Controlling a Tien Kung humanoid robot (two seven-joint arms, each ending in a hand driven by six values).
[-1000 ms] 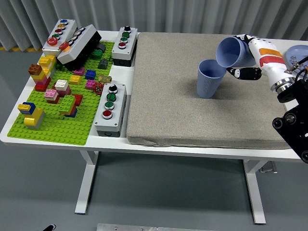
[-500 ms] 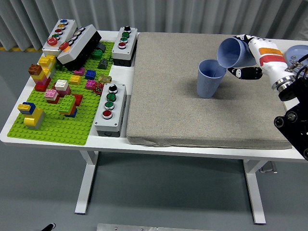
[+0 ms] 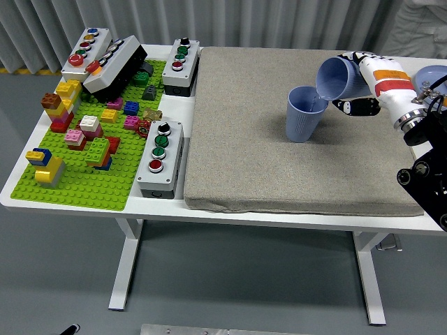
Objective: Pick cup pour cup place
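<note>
A rough grey mat [image 3: 279, 132] covers most of the white table [image 3: 209, 213]. On it stands a ribbed blue cup [image 3: 303, 115], round and open at the top. The right hand [image 3: 363, 84] reaches in from the right, its fingers wrapped around a second blue cup [image 3: 339, 77]. That cup is tipped on its side, its mouth facing left and down, just over the standing cup's far right rim.

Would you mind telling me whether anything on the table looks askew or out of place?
One long button box at the far left leans tilted against the other box, half on the green baseplate. The tipped blue cup in the right hand is simply pouring into the upright cup; no spill shows.
</note>
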